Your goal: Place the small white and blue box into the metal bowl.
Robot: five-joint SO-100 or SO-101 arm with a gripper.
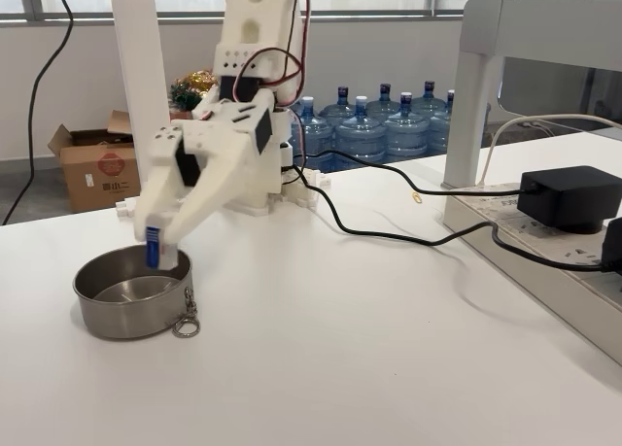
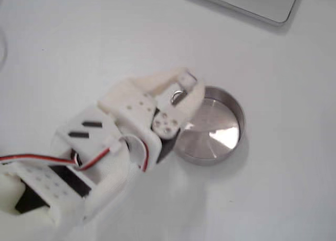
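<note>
The metal bowl [image 1: 117, 315] stands on the white table at the left of a fixed view, with its key ring [image 1: 186, 325] lying at the front right of the rim. My white gripper [image 1: 155, 258] reaches down over the bowl's rear rim, shut on the small white and blue box [image 1: 152, 246], which is held upright with its blue face showing. From above, in the other fixed view, the gripper [image 2: 188, 90] overlaps the upper left rim of the bowl [image 2: 216, 129]. There the key ring [image 2: 177, 97] shows by the fingers and the box is hidden.
A black cable [image 1: 389, 234] runs across the table to a black power adapter [image 1: 569, 195] on a white shelf frame at the right. Water bottles [image 1: 362, 127] and a cardboard box [image 1: 92, 164] stand on the floor behind. A grey laptop edge [image 2: 252, 2] lies at the top.
</note>
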